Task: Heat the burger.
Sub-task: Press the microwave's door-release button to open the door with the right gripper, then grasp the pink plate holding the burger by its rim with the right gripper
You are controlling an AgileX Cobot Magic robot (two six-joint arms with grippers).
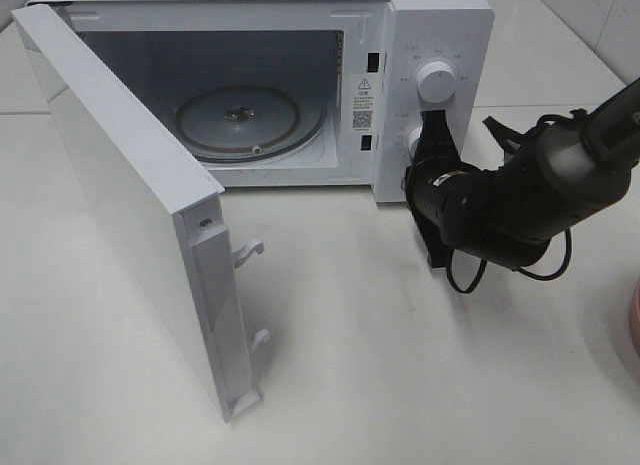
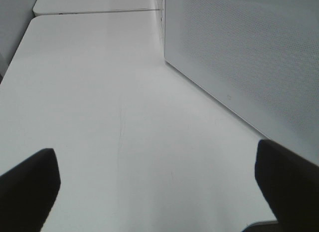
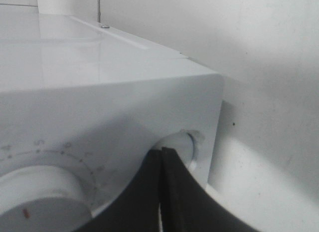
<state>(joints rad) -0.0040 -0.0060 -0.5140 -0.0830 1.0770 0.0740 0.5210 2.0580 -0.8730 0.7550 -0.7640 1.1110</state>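
The burger is out of view in every frame. The white microwave [image 1: 440, 25] stands at the back with its door [image 1: 120, 185] swung wide open to the left. Its glass turntable [image 1: 250, 115] is bare. My right gripper [image 1: 426, 125] is shut, with its black fingertips [image 3: 169, 164] pressed together against the lower knob [image 3: 182, 144] on the control panel, below the upper knob [image 1: 436, 82]. My left gripper [image 2: 159, 192] is open and empty, low over the white table beside the dotted face of the door [image 2: 249, 52]. The left arm does not show in the exterior high view.
The rim of a round pink plate [image 1: 635, 330] shows at the right edge of the table. The open door stretches toward the front, with its latch hooks [image 1: 250, 252] sticking out. A black cable [image 1: 470, 275] hangs under the right arm.
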